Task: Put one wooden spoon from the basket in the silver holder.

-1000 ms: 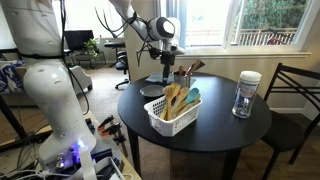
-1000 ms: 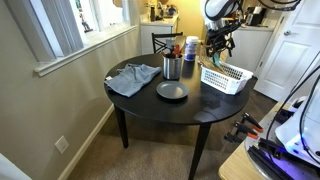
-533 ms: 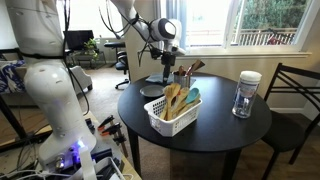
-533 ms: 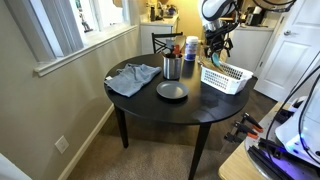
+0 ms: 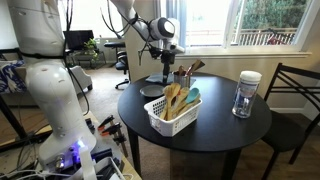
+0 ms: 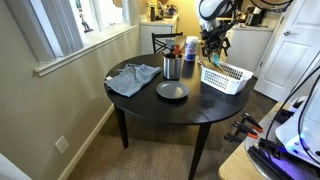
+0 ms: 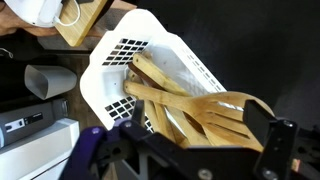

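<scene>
The white latticed basket stands on the round dark table and holds several wooden spoons. It also shows in an exterior view and in the wrist view. The wooden spoons lie along it, bowls toward me. The silver holder stands beside the basket with utensils in it. My gripper is open and empty, hovering above the basket's end, fingers spread wider than the spoon bowls. It shows in both exterior views.
A dark round plate lies in front of the holder. A grey cloth lies at the table's window side. A clear glass jar with white lid stands apart from the basket. A dark chair stands by the table.
The gripper has shifted very slightly above the basket; it stays open. Nothing on the table has moved.
</scene>
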`<state>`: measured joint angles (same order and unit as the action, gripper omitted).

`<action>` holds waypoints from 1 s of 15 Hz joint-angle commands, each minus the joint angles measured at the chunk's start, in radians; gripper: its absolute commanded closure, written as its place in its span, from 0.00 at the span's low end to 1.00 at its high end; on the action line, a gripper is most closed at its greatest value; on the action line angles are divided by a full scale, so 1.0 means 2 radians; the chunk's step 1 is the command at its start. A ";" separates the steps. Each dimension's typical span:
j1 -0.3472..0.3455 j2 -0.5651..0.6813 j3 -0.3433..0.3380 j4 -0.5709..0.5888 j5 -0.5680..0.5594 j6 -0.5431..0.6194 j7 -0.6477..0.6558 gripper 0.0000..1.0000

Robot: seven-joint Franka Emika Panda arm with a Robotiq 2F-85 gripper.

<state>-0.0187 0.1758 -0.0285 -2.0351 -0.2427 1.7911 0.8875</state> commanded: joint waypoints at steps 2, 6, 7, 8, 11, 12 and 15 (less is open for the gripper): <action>0.033 0.031 -0.001 0.042 -0.033 -0.026 0.048 0.00; 0.046 0.077 -0.006 0.090 -0.047 -0.061 0.059 0.00; 0.046 0.089 -0.008 0.101 -0.048 -0.068 0.060 0.00; 0.046 0.101 -0.011 0.111 -0.048 -0.072 0.059 0.00; 0.046 0.130 -0.018 0.132 -0.042 -0.077 0.052 0.00; 0.046 0.137 -0.020 0.139 -0.041 -0.078 0.050 0.00; 0.049 0.154 -0.024 0.156 -0.041 -0.087 0.051 0.00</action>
<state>0.0675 0.4471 -0.0612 -1.7648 -0.3221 1.6533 0.9908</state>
